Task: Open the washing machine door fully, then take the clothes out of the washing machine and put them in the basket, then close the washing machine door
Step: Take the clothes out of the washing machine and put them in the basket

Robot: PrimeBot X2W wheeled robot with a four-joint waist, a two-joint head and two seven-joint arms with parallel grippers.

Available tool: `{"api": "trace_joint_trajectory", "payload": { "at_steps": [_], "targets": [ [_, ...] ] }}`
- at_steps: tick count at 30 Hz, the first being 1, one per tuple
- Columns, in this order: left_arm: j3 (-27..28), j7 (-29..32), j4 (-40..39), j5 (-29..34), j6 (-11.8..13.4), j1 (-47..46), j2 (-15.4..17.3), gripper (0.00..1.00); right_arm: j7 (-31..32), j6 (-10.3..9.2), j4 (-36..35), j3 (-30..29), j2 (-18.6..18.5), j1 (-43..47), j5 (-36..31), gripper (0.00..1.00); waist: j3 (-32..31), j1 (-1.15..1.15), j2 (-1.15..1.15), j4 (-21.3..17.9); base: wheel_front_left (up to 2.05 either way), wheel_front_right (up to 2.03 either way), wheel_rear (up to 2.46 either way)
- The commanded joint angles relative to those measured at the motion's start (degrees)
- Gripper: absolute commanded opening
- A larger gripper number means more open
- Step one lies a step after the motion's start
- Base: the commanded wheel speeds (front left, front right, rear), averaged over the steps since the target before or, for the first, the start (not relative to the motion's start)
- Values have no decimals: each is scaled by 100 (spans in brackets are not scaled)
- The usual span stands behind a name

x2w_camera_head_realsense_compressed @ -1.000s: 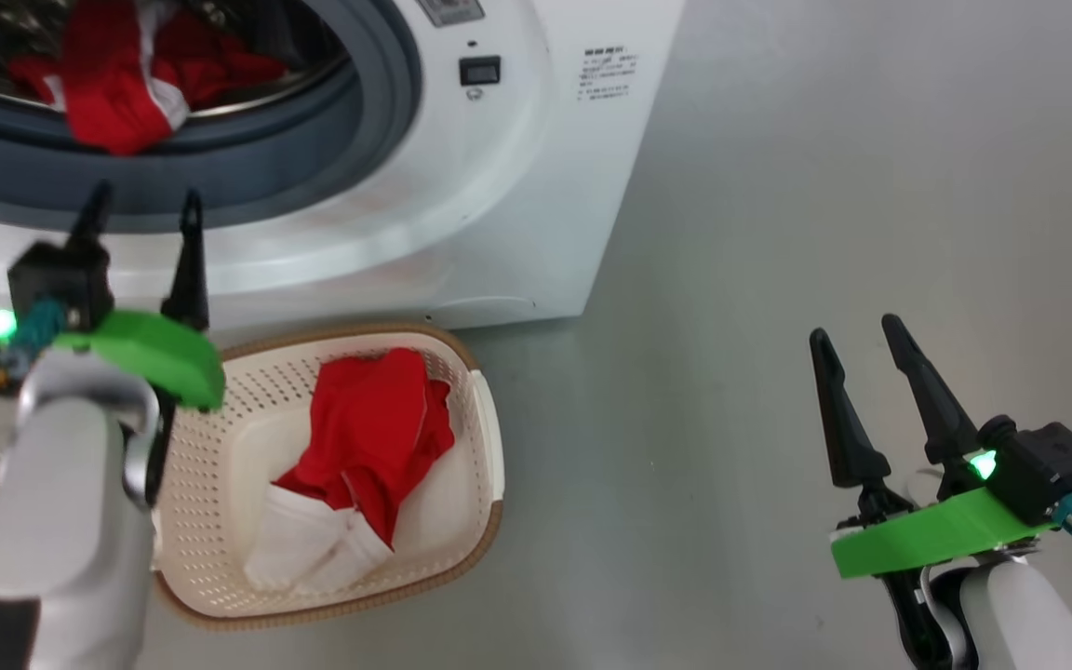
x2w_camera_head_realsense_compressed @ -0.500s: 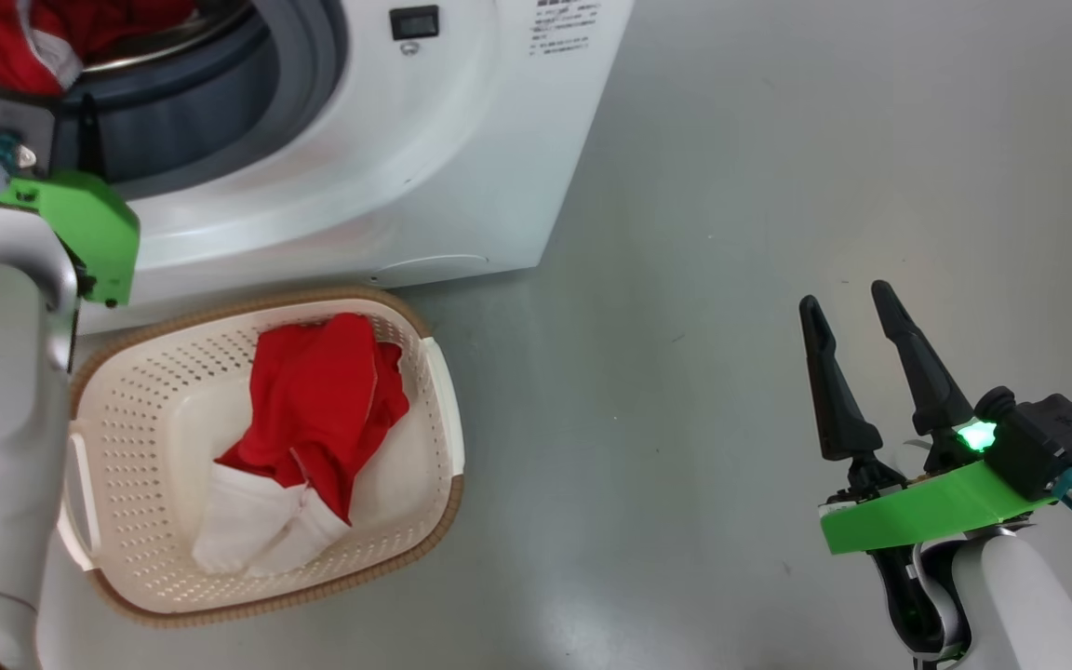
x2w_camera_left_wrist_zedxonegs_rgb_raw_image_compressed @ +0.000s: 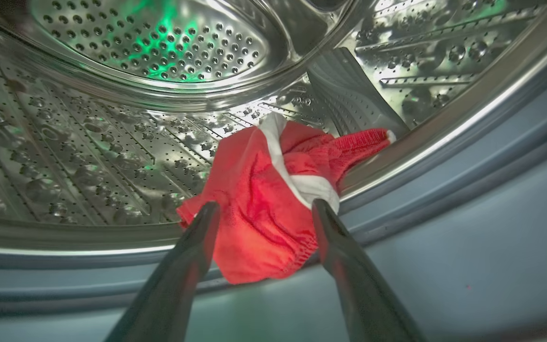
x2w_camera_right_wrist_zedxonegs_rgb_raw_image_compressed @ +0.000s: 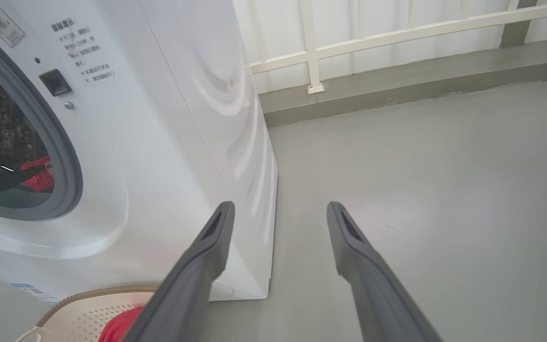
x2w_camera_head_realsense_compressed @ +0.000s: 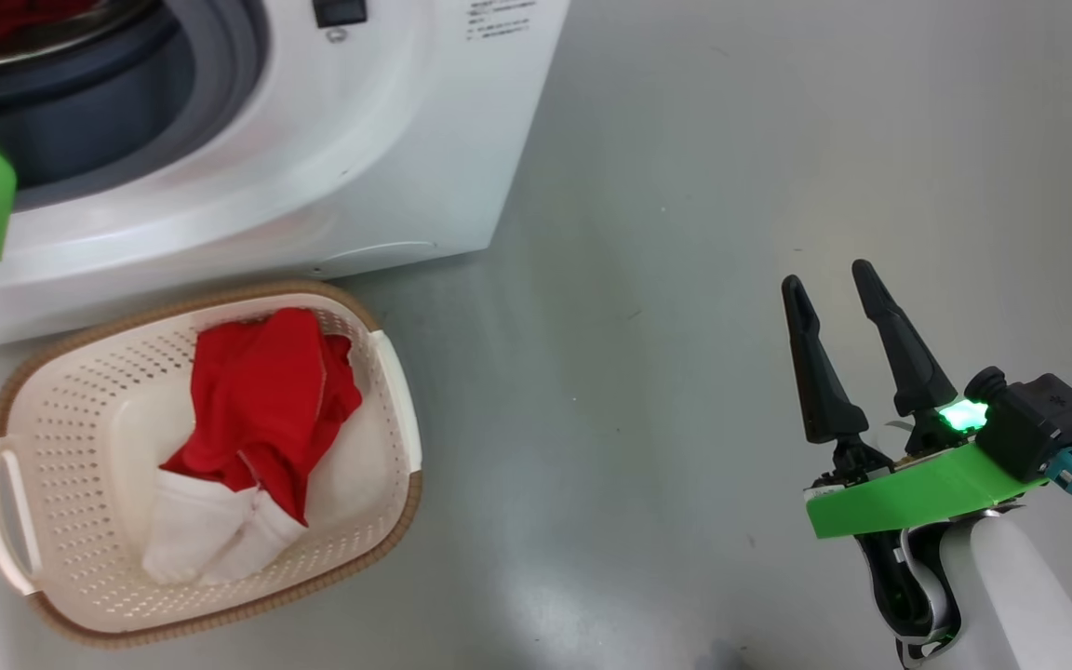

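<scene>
- Garment of bright red soft fabric, white-trimmed, lies on the shiny perforated steel drum lip, between the fingers of my wide-spread left gripper.
- Risk: a shallow pinch catches one fold, which may slip free.

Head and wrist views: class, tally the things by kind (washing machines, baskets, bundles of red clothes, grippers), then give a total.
washing machine: 1
basket: 1
bundles of red clothes: 2, the basket bundle and the drum bundle
grippers: 2, the left gripper and the right gripper
Total: 6
</scene>
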Motion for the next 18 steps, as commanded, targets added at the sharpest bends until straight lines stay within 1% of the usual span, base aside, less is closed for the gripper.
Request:
{"api": "trace_joint_trajectory", "payload": {
  "at_steps": [1,5,15,16,18],
  "targets": [
    [3,71,-14,91,19,-176,384,100,-37,36,-146,138,5,-52,63,100,95,0,0,-118,0,0,0],
    [-30,158,91,59,-39,-293,457,100,-37,36,-145,148,5,-60,94,100,140,0,0,-186,0,0,0],
    [-55,451,214,-57,3,-332,487,100,-37,36,-146,162,5,-53,106,100,146,0,0,-248,0,0,0],
    [-44,490,222,-86,3,-321,480,86,-37,36,-144,158,5,-53,102,100,143,0,0,-248,0,0,0],
    [-68,525,233,-97,9,-303,471,47,-37,36,-137,145,5,-56,92,100,138,0,0,-241,0,0,0]
  ]
}}
